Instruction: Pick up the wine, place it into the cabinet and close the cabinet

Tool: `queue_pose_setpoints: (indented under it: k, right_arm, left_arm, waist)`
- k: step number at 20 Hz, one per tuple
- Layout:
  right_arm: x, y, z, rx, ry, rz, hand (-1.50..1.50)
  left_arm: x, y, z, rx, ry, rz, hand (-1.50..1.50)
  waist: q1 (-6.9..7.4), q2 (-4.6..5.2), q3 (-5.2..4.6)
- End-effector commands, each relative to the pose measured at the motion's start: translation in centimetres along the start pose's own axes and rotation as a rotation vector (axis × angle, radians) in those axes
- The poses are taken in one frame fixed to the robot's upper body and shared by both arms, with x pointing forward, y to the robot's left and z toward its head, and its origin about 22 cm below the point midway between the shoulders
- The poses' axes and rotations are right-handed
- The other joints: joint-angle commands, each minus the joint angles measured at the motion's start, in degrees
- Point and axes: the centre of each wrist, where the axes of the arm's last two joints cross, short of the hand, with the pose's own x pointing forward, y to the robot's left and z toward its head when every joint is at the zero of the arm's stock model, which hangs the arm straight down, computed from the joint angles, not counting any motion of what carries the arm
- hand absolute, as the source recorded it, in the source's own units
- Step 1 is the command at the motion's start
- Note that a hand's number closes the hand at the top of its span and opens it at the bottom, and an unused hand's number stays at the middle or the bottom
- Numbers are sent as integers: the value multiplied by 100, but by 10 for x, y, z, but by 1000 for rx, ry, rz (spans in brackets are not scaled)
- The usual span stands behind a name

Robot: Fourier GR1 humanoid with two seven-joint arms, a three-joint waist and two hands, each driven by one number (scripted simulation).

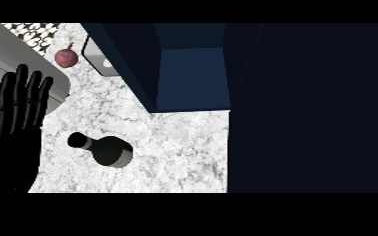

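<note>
A dark wine bottle [103, 149] stands on the white marble counter [177, 145], seen from above with its neck pointing left. Behind it the dark blue cabinet [188, 75] stands open, its inside bare; the open door [303, 110] fills the right side of the view as a dark panel. My left hand [21, 105] rests at the left edge, fingers straight and pointing up, well left of the bottle and not touching it. My right hand does not show.
A dark red fruit with a stem [66, 57] lies at the back left beside a grey sink edge [33, 60]. A light grey object [100, 57] sits against the cabinet's left side.
</note>
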Motion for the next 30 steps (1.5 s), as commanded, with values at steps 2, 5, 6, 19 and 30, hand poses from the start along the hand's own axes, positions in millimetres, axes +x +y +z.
queue_pose_setpoints:
  k: [2, 5, 6, 19, 30]
  right_arm:
    - [9, 4, 13, -52, -11, -11, -150]
    - [13, 9, 32, -71, -26, 3, -150]
    - [14, 5, 31, -94, -27, -5, -150]
    - [90, 24, 60, 251, 86, -167, -150]
    - [118, 26, 71, 232, 80, -191, -150]
  left_arm:
    - [-4, -36, -23, 45, 6, -38, -150]
    - [-5, -44, -48, 184, 58, -89, -150]
    - [-16, -49, -58, 239, 56, -118, -150]
    - [41, -155, -57, 265, 240, 123, -150]
    - [83, -180, -78, 262, 274, 127, -150]
  waist:
    - [106, 41, -139]
    - [38, 44, -135]
    - [-18, 59, -135]
    - [134, 17, -139]
    - [135, 5, -141]
